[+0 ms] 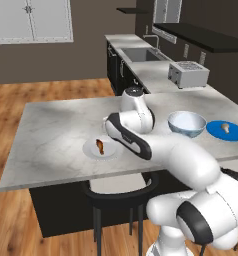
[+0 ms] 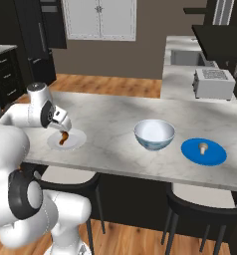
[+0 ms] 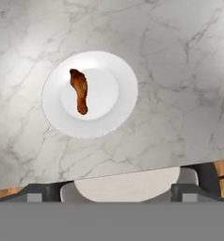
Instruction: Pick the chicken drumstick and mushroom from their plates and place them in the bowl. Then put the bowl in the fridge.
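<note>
Hovering with jaws apart, the gripper (image 2: 61, 130) should descend toward ten o'clock and straddle the chicken drumstick (image 3: 79, 91) across its narrow middle on the white plate (image 3: 123, 89).

no legible text, labels, brand marks, numbers or signs found on any surface — checked the toaster (image 1: 188, 73), the white cabinet doors (image 2: 99, 19) and the marble counter (image 1: 56, 130). the bowl (image 2: 154, 134) carries a blue-grey pattern on its outside, but no characters can be made out in it. the white plate (image 3: 125, 89) and blue plate (image 2: 215, 154) are plain — nothing printed.
</note>
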